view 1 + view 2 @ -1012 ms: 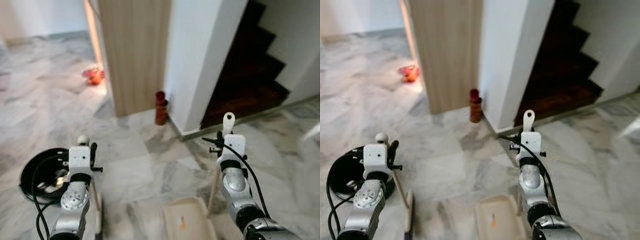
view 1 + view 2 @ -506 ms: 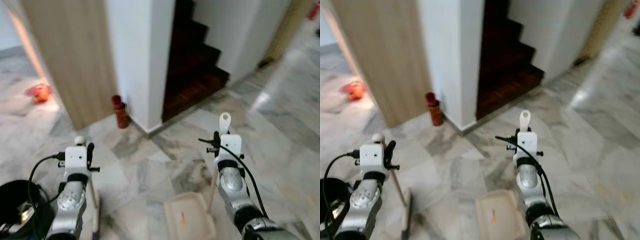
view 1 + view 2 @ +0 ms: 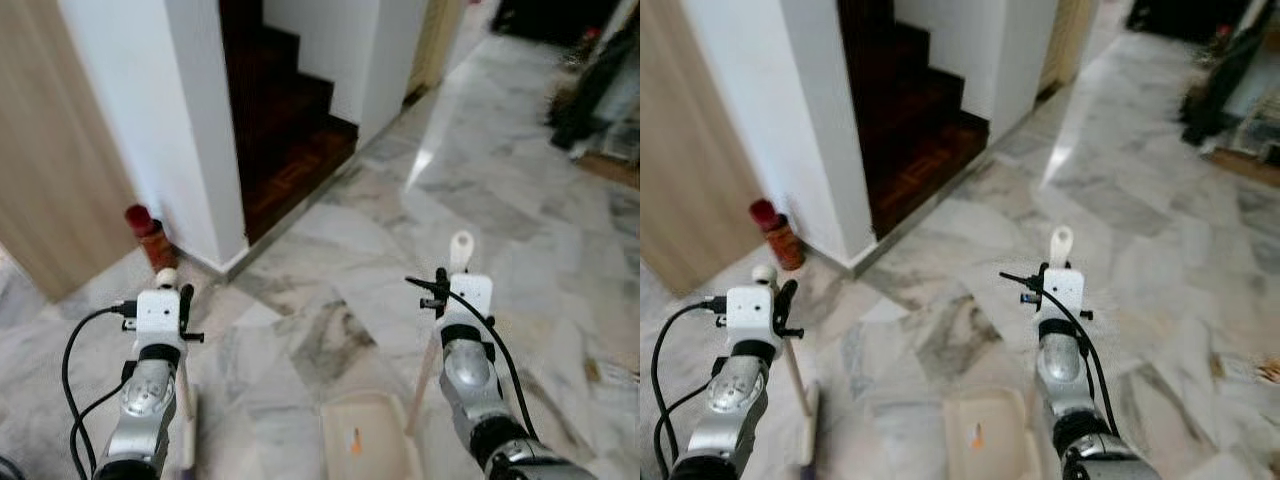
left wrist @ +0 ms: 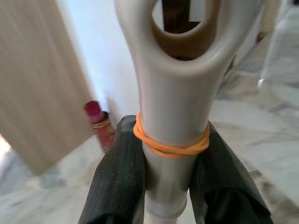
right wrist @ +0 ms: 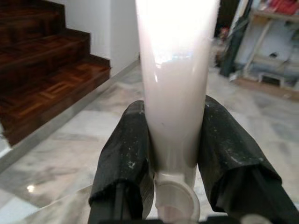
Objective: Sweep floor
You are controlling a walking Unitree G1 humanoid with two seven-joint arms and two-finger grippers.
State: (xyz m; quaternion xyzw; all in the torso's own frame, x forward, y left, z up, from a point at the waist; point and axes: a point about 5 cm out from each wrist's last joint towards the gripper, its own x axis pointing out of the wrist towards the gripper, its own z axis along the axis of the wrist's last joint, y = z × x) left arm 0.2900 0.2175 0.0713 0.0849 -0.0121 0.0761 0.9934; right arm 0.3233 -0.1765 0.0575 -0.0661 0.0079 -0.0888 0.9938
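My left gripper (image 4: 173,140) is shut on the cream broom handle (image 4: 175,84), just below an orange rubber band (image 4: 170,147). In the eye views that handle (image 3: 180,375) slants down to the broom head (image 3: 808,420) on the marble floor at lower left. My right gripper (image 5: 175,112) is shut on the white dustpan handle (image 5: 175,60). This handle (image 3: 461,248) stands upright at lower right. The cream dustpan tray (image 3: 385,455) lies on the floor between my arms, with a small orange bit (image 3: 355,437) inside it.
A dark wooden staircase (image 3: 290,130) rises ahead between white walls (image 3: 190,120). A red bottle (image 3: 150,235) stands at the wall corner beside a wooden panel (image 3: 50,170). Dark objects (image 3: 600,90) sit at the far right. Grey marble floor (image 3: 500,190) stretches right.
The camera has swung right: the black round object and the orange thing on the left have left the picture, and the stairs have shifted left. Both grippers keep their hold.
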